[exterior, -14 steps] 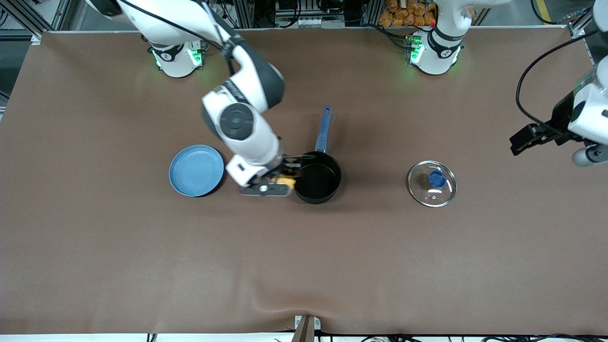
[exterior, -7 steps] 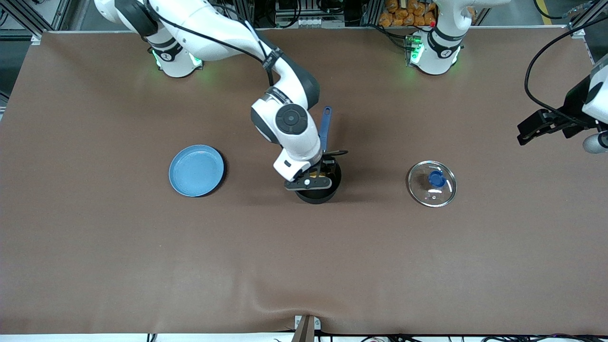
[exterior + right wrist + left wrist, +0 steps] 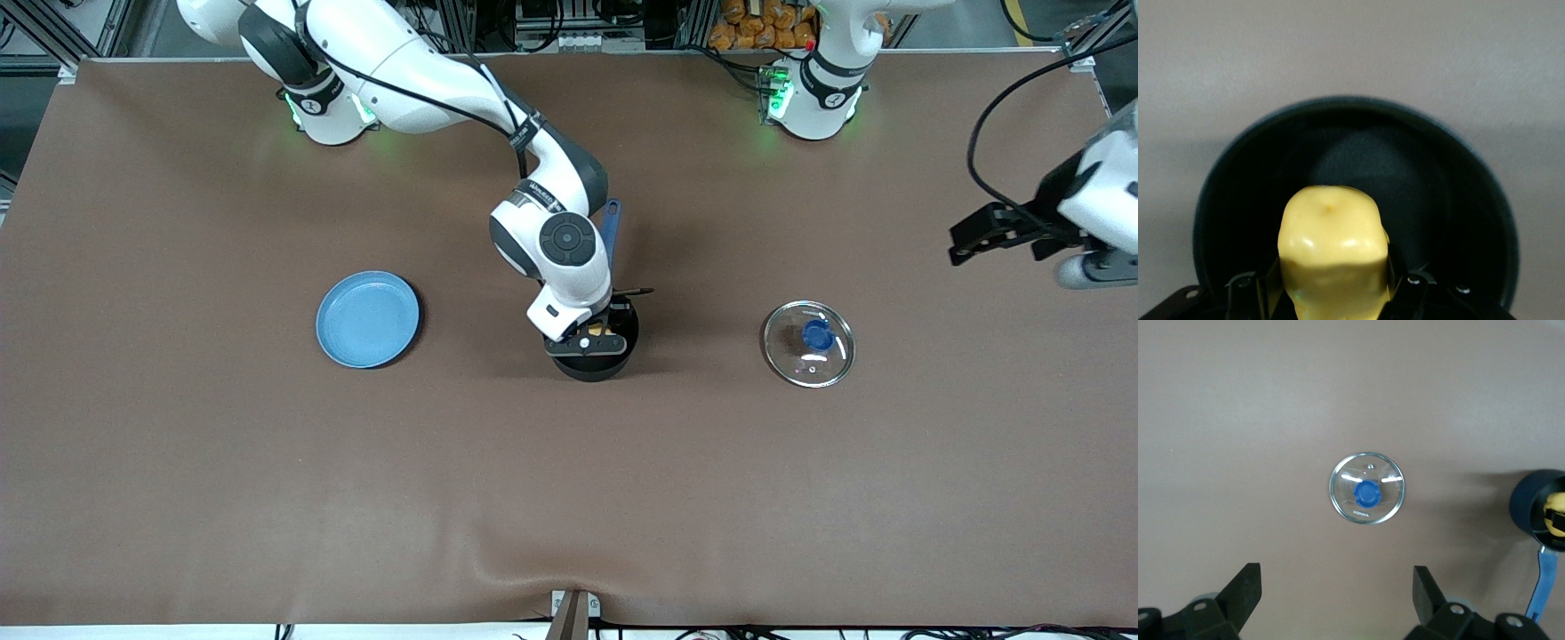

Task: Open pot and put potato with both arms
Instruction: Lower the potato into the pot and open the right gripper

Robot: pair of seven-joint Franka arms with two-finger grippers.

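The right gripper (image 3: 594, 335) is hanging directly over the open pot (image 3: 594, 356), its jaws pinching the potato (image 3: 1333, 250) from both sides. In the right wrist view the potato is projecting past the jaws, with the black pot floor lying below it and the rim (image 3: 1358, 103) ringing it on all sides. The potato is not yet touching the pot.

The lid (image 3: 808, 343) is lying on the worktop (image 3: 569, 498), well apart from the pot toward the left arm's end, knob (image 3: 1367, 494) up. The left gripper (image 3: 978, 242) is waiting over the worktop's edge at that end, jaws spread wide and empty, with the lid showing between them far below in the left wrist view.

Risks, as judged from this position:
- The pot is small and light-looking. If the right jaws are descending off-centre, a jaw could be striking the rim and shoving or tipping the pot.
- The blue handle (image 3: 608, 238) is passing close under the right arm's wrist; contact there could be swinging the pot round.
- A release from too high could be letting the potato bounce out.
- The potato's surface is looking glossy, so a slip before release is possible.

The blue plate (image 3: 367, 319) is standing clear, toward the right arm's end.
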